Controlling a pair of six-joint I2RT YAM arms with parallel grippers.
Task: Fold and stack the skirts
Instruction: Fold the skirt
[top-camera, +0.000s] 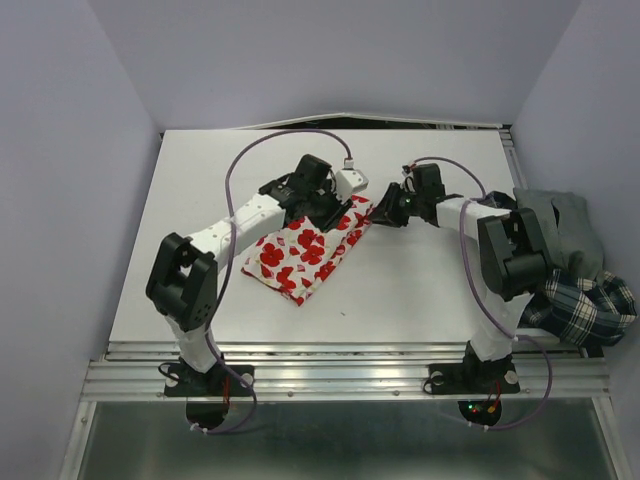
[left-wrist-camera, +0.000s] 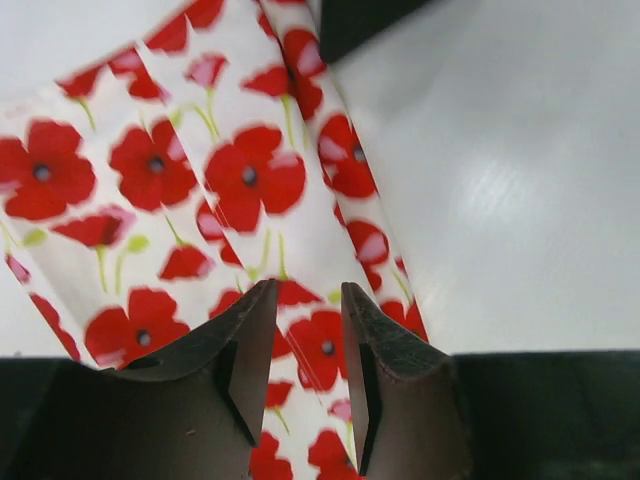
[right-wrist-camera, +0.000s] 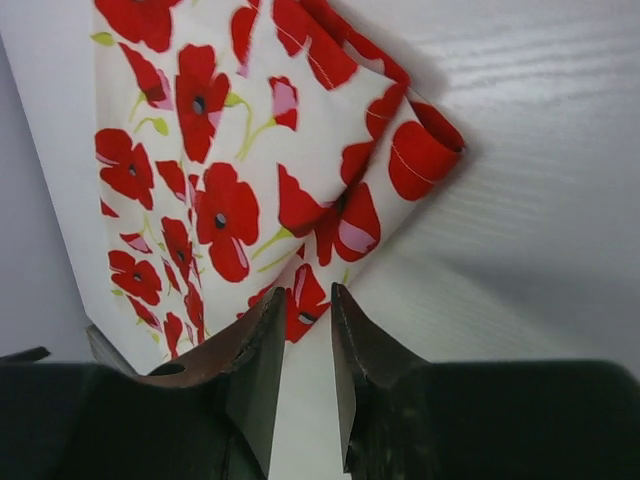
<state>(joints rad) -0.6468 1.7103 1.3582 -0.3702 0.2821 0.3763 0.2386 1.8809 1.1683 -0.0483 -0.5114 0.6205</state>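
1. One poppy skirt (top-camera: 300, 255), white with red flowers and thin green stems, lies folded into a long strip on the table (top-camera: 420, 290).
2. Its long axis runs on a slant. The far end sits under the left pincer (left-wrist-camera: 305, 290), and the other end points back toward the left arm's base.
3. Left pincer: fingers partly open above a fold of the poppy skirt. The narrow gap is empty, and the fold runs straight out ahead of the tips.
4. Right pincer (right-wrist-camera: 307, 295): fingers slightly open, just above the edge of the poppy skirt at its far-right corner. That corner curls up just ahead and to the right of the tips.
5. The two pincers sit near each other at the same end of the skirt, the right one just beside the left.
6. Grey skirt (top-camera: 565, 215): bunched, well to the right of the right pincer at the table's right edge. It is partly hidden by the right arm (top-camera: 510, 255).
7. Plaid skirt (top-camera: 595, 310): dark plaid, crumpled, touching the grey skirt on its near side and hanging past the table's edge. Part of it is behind the same arm.
8. How many layers the poppy skirt has is hard to make out. Both wrist views cut the skirt off at the frame edges.
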